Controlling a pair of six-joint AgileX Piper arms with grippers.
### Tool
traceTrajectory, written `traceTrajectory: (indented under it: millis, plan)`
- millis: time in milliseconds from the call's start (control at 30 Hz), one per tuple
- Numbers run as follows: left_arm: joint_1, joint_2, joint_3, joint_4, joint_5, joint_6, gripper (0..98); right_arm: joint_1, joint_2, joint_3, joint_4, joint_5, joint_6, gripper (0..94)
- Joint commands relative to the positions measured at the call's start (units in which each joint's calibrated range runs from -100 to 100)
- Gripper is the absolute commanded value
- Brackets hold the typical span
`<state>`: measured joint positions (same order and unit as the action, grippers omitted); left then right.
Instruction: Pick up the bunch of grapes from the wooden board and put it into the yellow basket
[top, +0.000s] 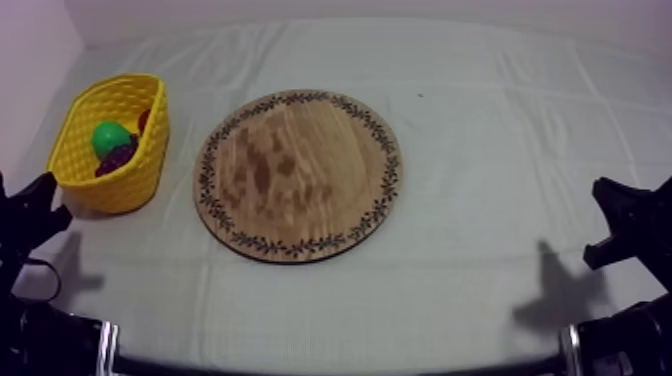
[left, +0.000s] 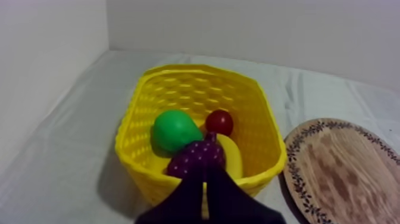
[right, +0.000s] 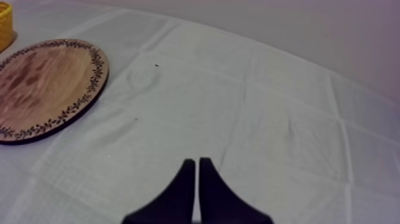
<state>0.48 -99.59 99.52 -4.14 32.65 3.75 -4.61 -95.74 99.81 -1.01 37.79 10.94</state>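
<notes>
We find the grapes (left: 196, 158) lying inside the basket (left: 178, 89), toward the wall nearest our left tool (left: 205, 174), and off the board (top: 298, 174). From above, the basket stands on the table (top: 480, 150) at the board's 9 o'clock, just beside the patterned rim but apart from it, near the table's left edge. Within the basket, seen from above, the pear (top: 110, 137) is the green lump in the middle. The grapes sit at its 5 o'clock, touching it, and the small red fruit (top: 144, 120) peeps out at its 2 o'clock against the wall that faces the board. In the left wrist view the banana (left: 232, 156) lies just beside the grapes, between them and the basket's wall on the board side, with the small red fruit just behind it. Our left tool is closed on nothing: its two black fingers lie together as a narrow wedge, pointing toward the basket, near its wall. From above it hovers at the board's 8 o'clock, beyond the basket. Our right tool (right: 196, 162) is likewise closed and grips nothing, its fingers pressed side by side above the cloth. From above it hovers at the board's 4 o'clock, well apart from the board and the basket.
</notes>
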Motion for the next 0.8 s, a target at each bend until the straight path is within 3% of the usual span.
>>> traceTrajectory:
  millis: [0,333,567,767]
  plan:
    - [-0.1,0.0,0.1,0.08,-0.2,-0.1,0.0,0.0,0.0,0.0,0.0,0.0,0.0,0.4]
    - [-1.8,-0.1,0.3,0.23,-0.4,-1.2,0.0,0.0,0.0,0.0,0.0,0.0,0.0,0.4]
    - [-2.0,-0.1,0.4,1.46,-0.4,-3.0,0.0,0.0,0.0,0.0,0.0,0.0,0.0,0.4]
    - [-2.0,-0.1,0.4,1.76,-0.4,-2.2,0.0,0.0,0.0,0.0,0.0,0.0,0.0,0.4]
